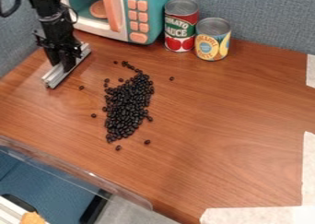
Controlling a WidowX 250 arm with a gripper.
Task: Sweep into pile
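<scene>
At the upper left, my black gripper [62, 62] hangs low over the table, shut on a silver metal bar [54, 78]. The bar lies slantwise at table level, its near end toward the lower left. To the right of it, with a strip of wood between, dark beans [128, 103] form a long, dense heap that narrows toward the top. Several single beans lie apart around the heap, some on the bar's side, one to the right [172, 79] and one near the lower end [147, 142].
A teal toy microwave [152, 20] with its door shut stands behind, beside the arm. Next to it are a red-labelled can [181, 27] and a yellow-labelled can [212, 41]. White tape [258, 215] marks the table's lower right. A clear edge strip [73, 168] runs along the lower left.
</scene>
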